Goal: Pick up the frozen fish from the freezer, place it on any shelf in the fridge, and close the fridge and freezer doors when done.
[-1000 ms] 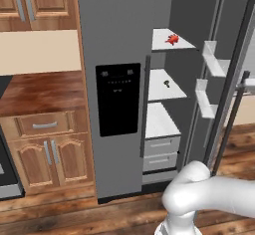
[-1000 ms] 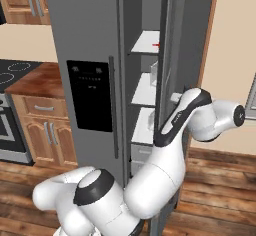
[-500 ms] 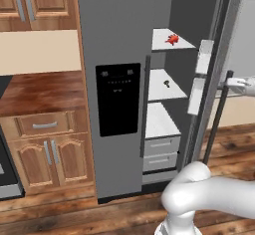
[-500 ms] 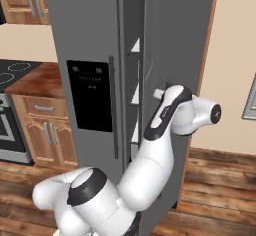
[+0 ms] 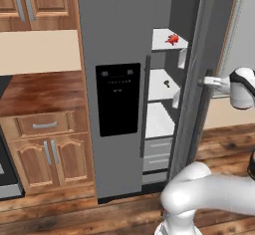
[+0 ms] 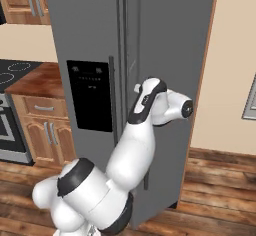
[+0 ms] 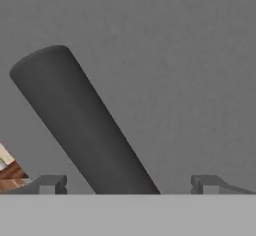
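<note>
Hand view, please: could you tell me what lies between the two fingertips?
The door handle, a dark bar, runs slantwise between the fingertips, with the grey fridge door behind it.

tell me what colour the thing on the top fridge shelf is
Red; the item on the top shelf shows best in the left base view.

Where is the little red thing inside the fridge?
Find the tall grey fridge beside the wooden cabinets; its right door hangs partly open. Look through the gap to the top white shelf. The red thing lies there, the one bright spot among white shelves.
</note>
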